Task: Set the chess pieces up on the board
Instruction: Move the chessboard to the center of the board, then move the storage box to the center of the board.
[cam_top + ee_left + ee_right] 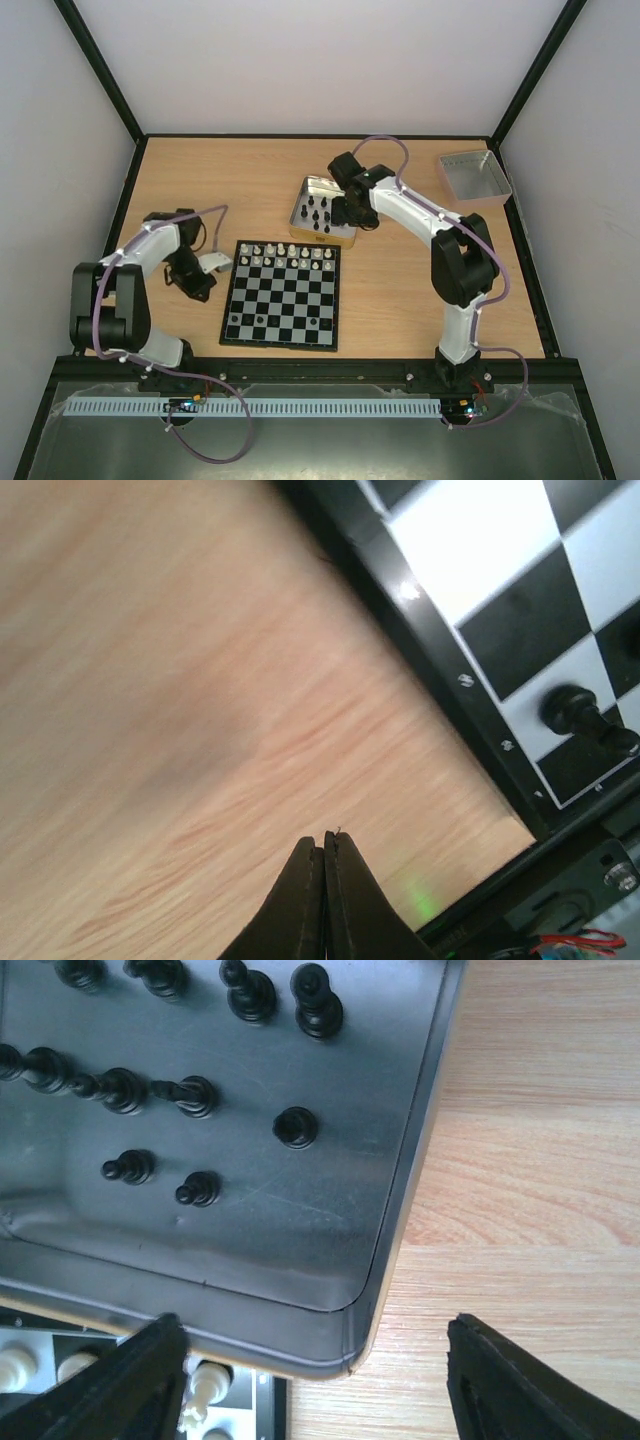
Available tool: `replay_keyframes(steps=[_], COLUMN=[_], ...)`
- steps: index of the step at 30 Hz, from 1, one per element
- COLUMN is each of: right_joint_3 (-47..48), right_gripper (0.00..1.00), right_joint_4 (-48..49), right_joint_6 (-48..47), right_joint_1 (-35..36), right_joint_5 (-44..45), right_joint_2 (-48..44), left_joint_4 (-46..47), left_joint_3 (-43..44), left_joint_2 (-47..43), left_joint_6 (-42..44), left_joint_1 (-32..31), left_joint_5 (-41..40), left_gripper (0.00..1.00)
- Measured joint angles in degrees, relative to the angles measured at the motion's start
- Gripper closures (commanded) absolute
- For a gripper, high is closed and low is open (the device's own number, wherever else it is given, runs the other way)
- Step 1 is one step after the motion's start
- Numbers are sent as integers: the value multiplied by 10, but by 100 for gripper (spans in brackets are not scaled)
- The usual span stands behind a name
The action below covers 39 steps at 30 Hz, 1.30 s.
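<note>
Two arms are in view, and only one is placed for the next pick. The right fingers (110, 1390) hang spread wide and clasp nothing, with the near right corner of the tin (400, 1210) crossing the gap between them. The black pieces (198, 1189) waiting in the tin all lie to the left of that gap and further in over the tin's floor; none sits between the tips. Most look upright, so their long axis points up at the wrist, though I cannot tell whether one or two have tipped over.

The board (280, 335) lies just beside the tin's near edge. White pieces (285, 258) fill its two far rows and a few black ones stand on the near rows. The left fingers (310, 900) are clenched together, empty, low over the bare surface (150, 680) just beside the board's left edge and well apart from the tin.

The right arm is clearly the nearer one. As I judge it, the fingers must shift left and inward over the tin until one piece's stem sits in the gap. Closing where they are would only catch the tin's wall
</note>
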Motion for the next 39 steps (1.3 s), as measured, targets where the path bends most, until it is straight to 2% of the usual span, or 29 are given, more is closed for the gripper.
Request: replay_keyframes(steps=[2, 7, 15, 20, 28, 39], right_joint_3=[5, 12, 20, 20, 11, -100], right_gripper=[48, 48, 49, 51, 59, 61], right_joint_4=[-1, -4, -8, -8, -3, 21], right_joint_6=[1, 9, 13, 13, 22, 58], right_joint_1=[-3, -19, -48, -55, -67, -161], right_joint_5=[1, 2, 1, 1, 0, 44], right_joint_2=[13, 33, 49, 67, 87, 28], left_joint_4=[-2, 8, 25, 32, 41, 56], left_joint_3=[18, 61, 59, 44, 35, 16], left_joint_2=[-9, -42, -62, -65, -76, -86], left_joint_6=[3, 9, 12, 13, 14, 14], left_joint_1=[25, 95, 167, 192, 219, 230], left_joint_5=[1, 4, 14, 19, 24, 25], left_gripper=[98, 97, 97, 97, 97, 95])
